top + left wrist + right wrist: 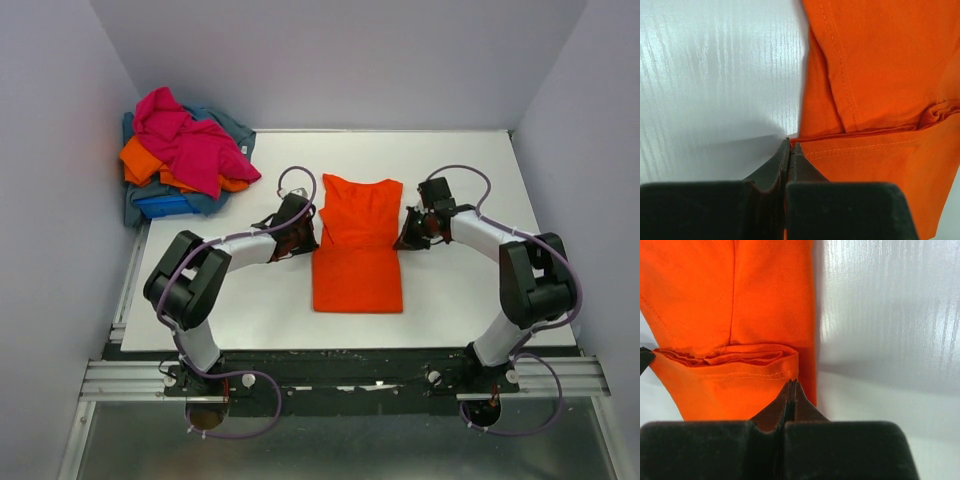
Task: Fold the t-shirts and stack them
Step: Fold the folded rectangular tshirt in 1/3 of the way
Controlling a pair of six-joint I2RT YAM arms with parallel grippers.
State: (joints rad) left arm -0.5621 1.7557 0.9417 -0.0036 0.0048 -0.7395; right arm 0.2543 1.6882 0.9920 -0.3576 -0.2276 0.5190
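Orange t-shirt (357, 250) lies flat at centre of white surface (450, 300), lower part folded up, hem lying across middle. Left end effector (305, 238) at left end of hem, fingers pressed together on fabric edge. Right end effector (408, 235) at right end of hem, likewise clamped on corner. Pile of t-shirts (185, 155) (pink, orange, blue, grey-blue) sits at far left corner, well apart.
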